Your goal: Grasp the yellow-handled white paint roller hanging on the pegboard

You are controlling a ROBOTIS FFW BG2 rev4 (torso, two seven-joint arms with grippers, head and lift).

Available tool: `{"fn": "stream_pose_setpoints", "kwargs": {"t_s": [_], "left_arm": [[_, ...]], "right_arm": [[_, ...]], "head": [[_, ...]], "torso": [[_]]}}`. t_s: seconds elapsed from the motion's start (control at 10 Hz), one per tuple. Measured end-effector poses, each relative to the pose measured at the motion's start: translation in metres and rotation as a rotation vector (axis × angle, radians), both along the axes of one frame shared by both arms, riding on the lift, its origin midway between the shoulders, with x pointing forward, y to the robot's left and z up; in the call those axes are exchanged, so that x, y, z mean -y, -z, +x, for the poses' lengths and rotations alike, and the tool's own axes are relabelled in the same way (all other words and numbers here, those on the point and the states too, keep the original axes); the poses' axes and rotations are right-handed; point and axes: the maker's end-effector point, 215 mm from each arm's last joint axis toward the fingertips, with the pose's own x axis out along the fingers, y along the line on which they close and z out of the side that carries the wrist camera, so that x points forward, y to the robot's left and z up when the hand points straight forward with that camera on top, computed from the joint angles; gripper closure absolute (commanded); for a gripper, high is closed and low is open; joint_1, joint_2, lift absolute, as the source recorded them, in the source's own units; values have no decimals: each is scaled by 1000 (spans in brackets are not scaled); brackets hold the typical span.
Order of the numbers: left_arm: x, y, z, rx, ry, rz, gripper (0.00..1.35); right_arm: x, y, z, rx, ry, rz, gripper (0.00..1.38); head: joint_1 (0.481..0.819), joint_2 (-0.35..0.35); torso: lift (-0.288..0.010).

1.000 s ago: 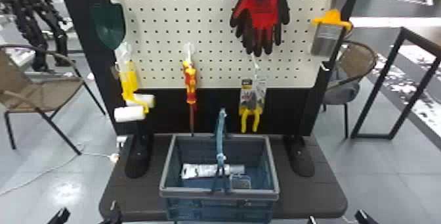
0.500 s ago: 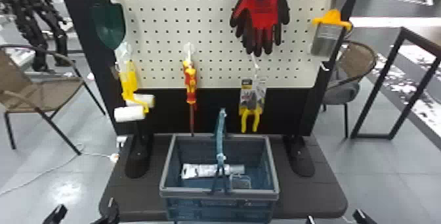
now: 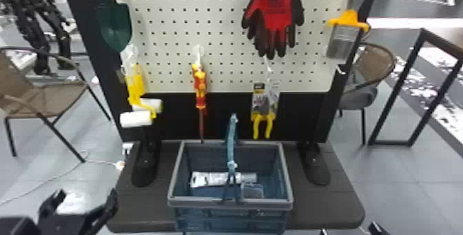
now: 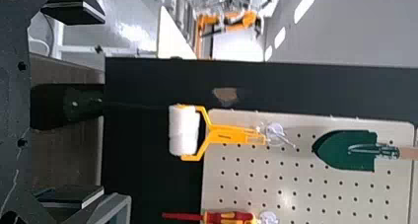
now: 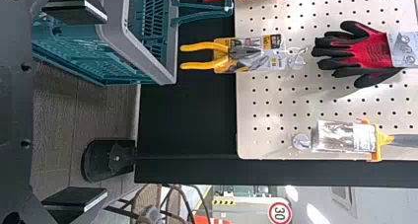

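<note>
Roller, head view: the yellow-handled white paint roller (image 3: 136, 94) is hanging upright low on the pegboard (image 3: 227, 44), at the robot's left side.
Left gripper, head view: the left gripper (image 3: 87, 193) is sitting low with its jaws spread wide; the roller is lying ahead of it, higher up and somewhat to the robot's right.
Nearer arm: I'm judging it to be the left; the right gripper (image 3: 349, 227) is waiting on the near side of the basket (image 3: 230, 203).
Handle, left wrist view: the yellow handle (image 4: 231, 133) is running up and down the room, the white roll (image 4: 184, 130) lying crosswise below it.
Left jaws, left wrist view: they are standing apart, holding nothing, and the roller is hanging well apart from them, so an upward reach to the handle is probably coming, one finger passing each side.
Right jaws, right wrist view: they are standing apart and empty, facing pliers (image 5: 231, 56) and gloves (image 5: 362, 51).
</note>
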Motion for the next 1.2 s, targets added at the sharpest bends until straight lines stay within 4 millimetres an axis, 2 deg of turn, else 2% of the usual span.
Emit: {"fn": "stream_pose_setpoints", "kwargs": {"t_s": [0.1,0.3,0.5,0.9,1.2], "left_arm": [[-6,-8,16,-7,53,15,91],[-20,-11,46,-37,115,-6,90],[-14,-14,77,-67,182,-38,88],[-14,-70,142,3,357,4,84],[-10,-91,169,-35,529,50,62]], "right_arm": [[0,0,0,0,-1,0,68],[-1,1,1,-2,-2,2,68],[-2,3,1,-5,-7,4,68],[-8,6,3,-10,-23,10,70],[-13,6,7,-9,-37,21,68]], "head": [[549,0],[549,0],[549,0],[549,0],[549,0]], "torso": [[-100],[-100],[-100],[-100],[-100]]}}
